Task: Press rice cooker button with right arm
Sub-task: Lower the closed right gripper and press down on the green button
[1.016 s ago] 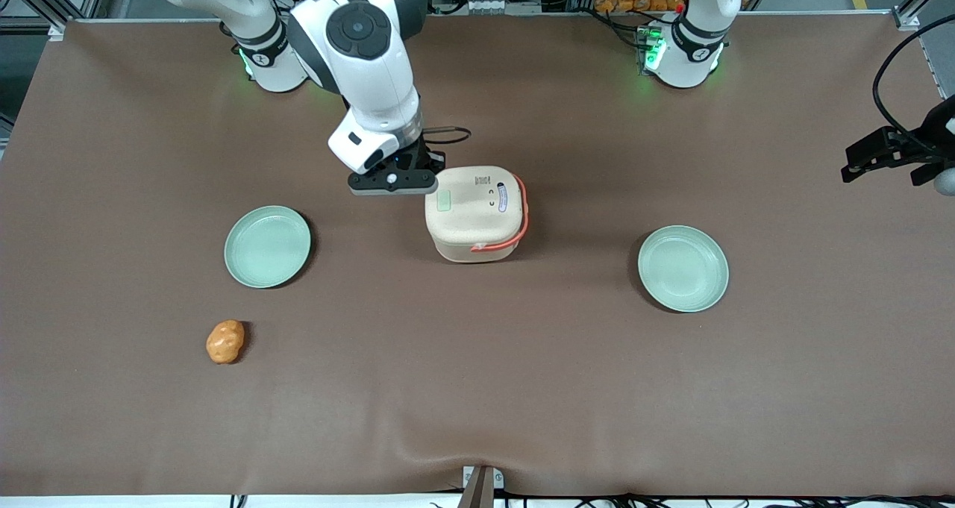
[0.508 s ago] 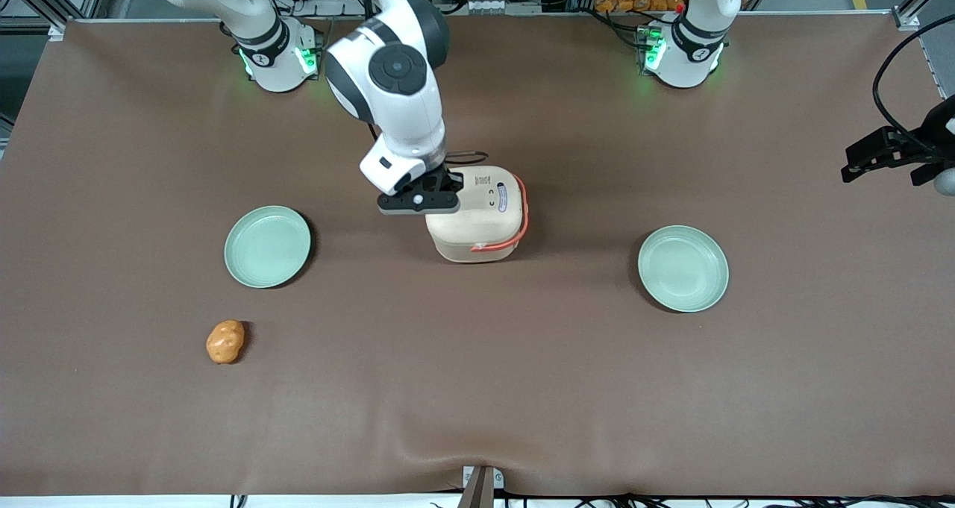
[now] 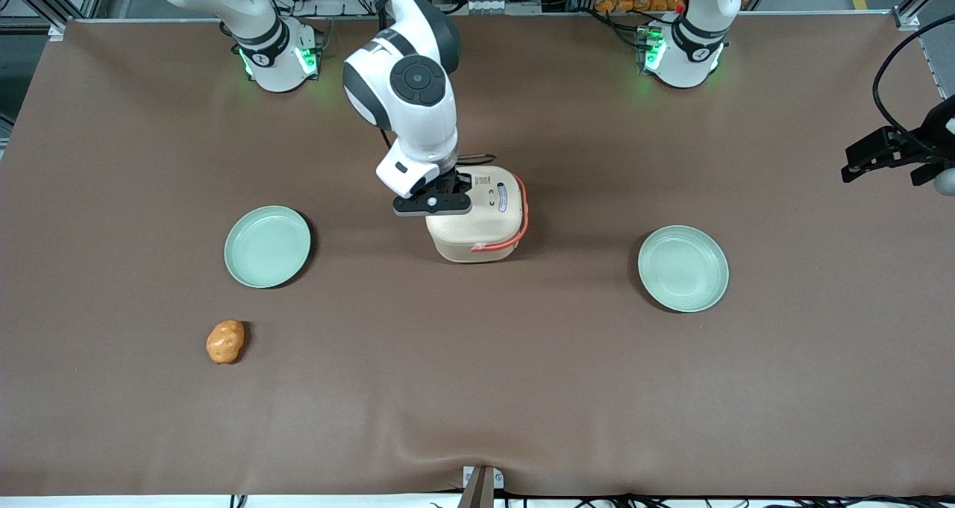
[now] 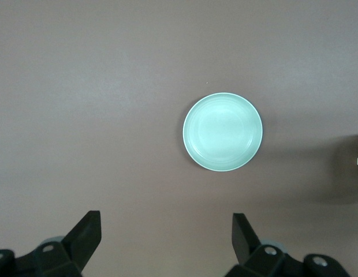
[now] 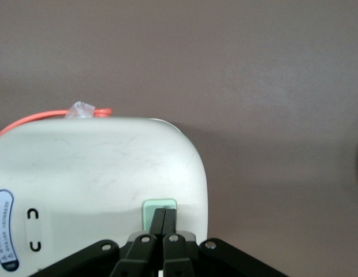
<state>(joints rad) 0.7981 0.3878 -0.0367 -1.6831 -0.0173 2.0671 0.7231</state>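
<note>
Gripper (image 5: 164,222) (fingers together) over rice cooker (image 5: 98,173) button (image 5: 159,206).

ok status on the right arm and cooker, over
Gripper shut, fingertips over the green button. Rice cooker lid closed. Nothing in the way.

The right arm (image 3: 406,98) swings in from the working arm's end of the surface, lowering the claw (image 5: 164,222) over the rice cooker's lid. The pale green button (image 5: 159,206), previously exposed, now sits under the closed fingertips (image 5: 159,219).
</note>
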